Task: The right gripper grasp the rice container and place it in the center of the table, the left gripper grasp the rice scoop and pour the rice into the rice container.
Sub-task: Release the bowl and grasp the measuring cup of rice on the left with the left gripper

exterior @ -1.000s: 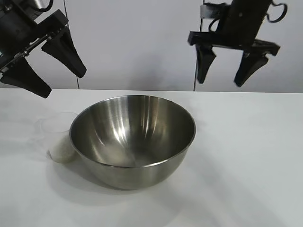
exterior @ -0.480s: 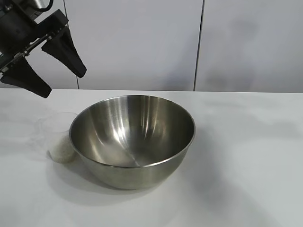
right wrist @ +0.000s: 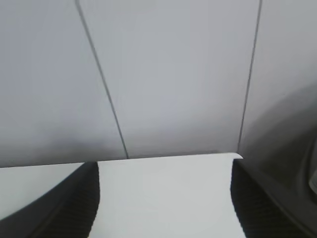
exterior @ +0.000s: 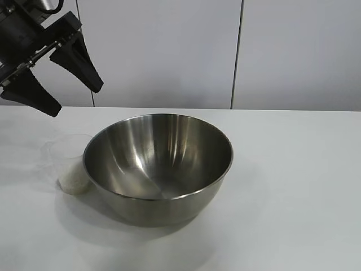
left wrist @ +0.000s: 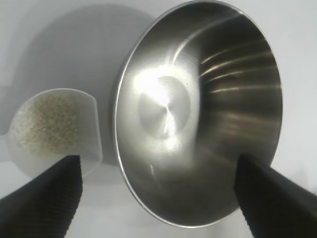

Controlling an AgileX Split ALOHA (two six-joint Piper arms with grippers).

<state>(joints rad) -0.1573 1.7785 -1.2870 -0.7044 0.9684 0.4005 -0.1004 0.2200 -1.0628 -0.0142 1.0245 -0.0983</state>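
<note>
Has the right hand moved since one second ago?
Yes. It hung above the table right of the wall seam; now it has left the exterior view.

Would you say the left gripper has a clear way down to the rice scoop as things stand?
Probably yes. The left gripper hangs open above the rice scoop, with nothing between them. The rice container sits tight against the scoop's one side, so the finger on that side has little room.
</note>
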